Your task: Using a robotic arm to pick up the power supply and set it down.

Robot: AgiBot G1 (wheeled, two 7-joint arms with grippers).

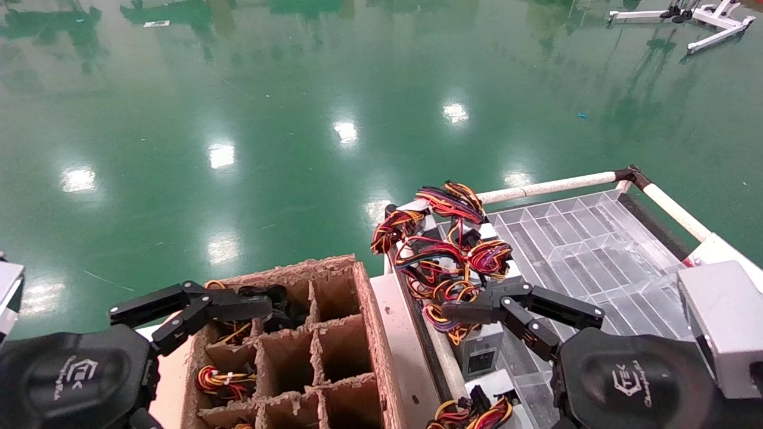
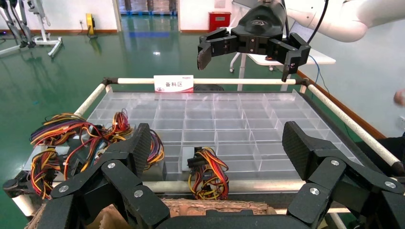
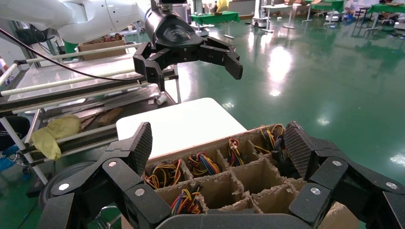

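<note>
Several power supplies lie tangled at the corner of the clear tray (image 1: 584,238). The power supply with mostly red wires (image 1: 438,247) (image 2: 81,150) sits in the middle of that heap. My right gripper (image 1: 521,304) (image 3: 219,140) is open and empty, just on the near side of the heap, with one fingertip (image 1: 456,311) over the wires at the tray's edge. It also shows far off in the left wrist view as the right gripper (image 2: 253,45). My left gripper (image 1: 191,304) (image 2: 217,140) is open and empty above the cardboard box (image 1: 363,310).
The cardboard box (image 3: 248,179) has divided cells, some holding wired units and the middle ones bare. Another silver unit (image 1: 481,351) (image 2: 188,157) lies at the tray's edge, its wires hanging over. White rails (image 1: 548,186) frame the tray. Green floor lies beyond.
</note>
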